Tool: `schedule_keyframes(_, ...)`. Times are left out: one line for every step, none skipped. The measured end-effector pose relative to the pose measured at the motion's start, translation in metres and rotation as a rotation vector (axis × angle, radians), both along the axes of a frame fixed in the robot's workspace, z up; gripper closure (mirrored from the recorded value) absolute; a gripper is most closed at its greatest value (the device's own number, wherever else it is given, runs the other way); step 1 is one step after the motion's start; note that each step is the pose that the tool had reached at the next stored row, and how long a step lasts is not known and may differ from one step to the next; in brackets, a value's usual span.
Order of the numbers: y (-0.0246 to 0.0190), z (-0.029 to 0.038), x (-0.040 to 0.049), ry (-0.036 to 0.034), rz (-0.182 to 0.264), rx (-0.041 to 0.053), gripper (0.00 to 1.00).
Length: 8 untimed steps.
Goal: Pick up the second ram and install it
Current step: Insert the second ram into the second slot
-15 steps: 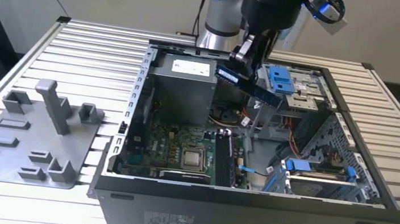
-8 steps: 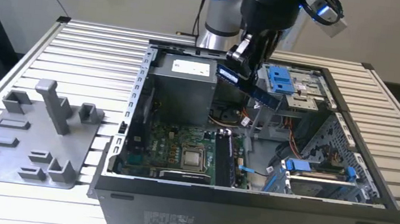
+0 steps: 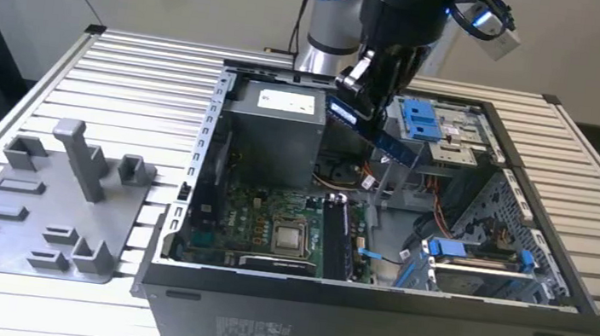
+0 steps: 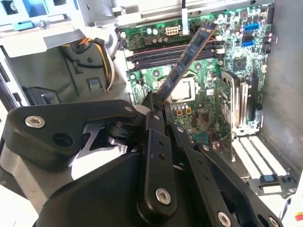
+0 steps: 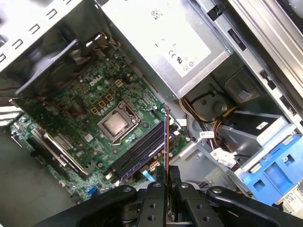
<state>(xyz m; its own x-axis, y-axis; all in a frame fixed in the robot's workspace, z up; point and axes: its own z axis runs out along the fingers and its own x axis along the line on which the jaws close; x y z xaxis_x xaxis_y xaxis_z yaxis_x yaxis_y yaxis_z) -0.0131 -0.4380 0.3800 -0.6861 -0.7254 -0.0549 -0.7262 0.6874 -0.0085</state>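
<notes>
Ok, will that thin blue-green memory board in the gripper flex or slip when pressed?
Probably stiff: the thin blue-green memory board juts straight from the gripper without sagging. Likely light, being so slim edge-on. It may pivot under load, since it's pinched near its middle.

Black jointed pincer with silver screws on grey, blue-ringed arm
</notes>
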Motion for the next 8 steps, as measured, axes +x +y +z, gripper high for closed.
schedule_keyframes(0.0000,-0.0001,-0.0001,0.0000,-0.010,0.0000,0.86)
schedule_keyframes(0.0000,-0.0002,-0.0002,0.0000,-0.019,0.0001,0.86)
schedule_keyframes(0.0000,-0.0003,-0.0003,0.0000,-0.028,0.0001,0.86)
schedule_keyframes(0.0000,-0.0004,-0.0004,0.0000,-0.037,0.0001,0.86)
schedule_keyframes(0.0000,-0.0005,-0.0005,0.0000,-0.047,0.0000,0.86)
schedule_keyframes(0.0000,-0.0005,-0.0006,0.0000,-0.056,0.0000,0.86)
schedule_keyframes(0.0000,-0.0006,-0.0008,0.0000,-0.065,0.0000,0.86)
schedule_keyframes(0.0000,-0.0007,-0.0009,0.0000,-0.074,0.0000,0.86)
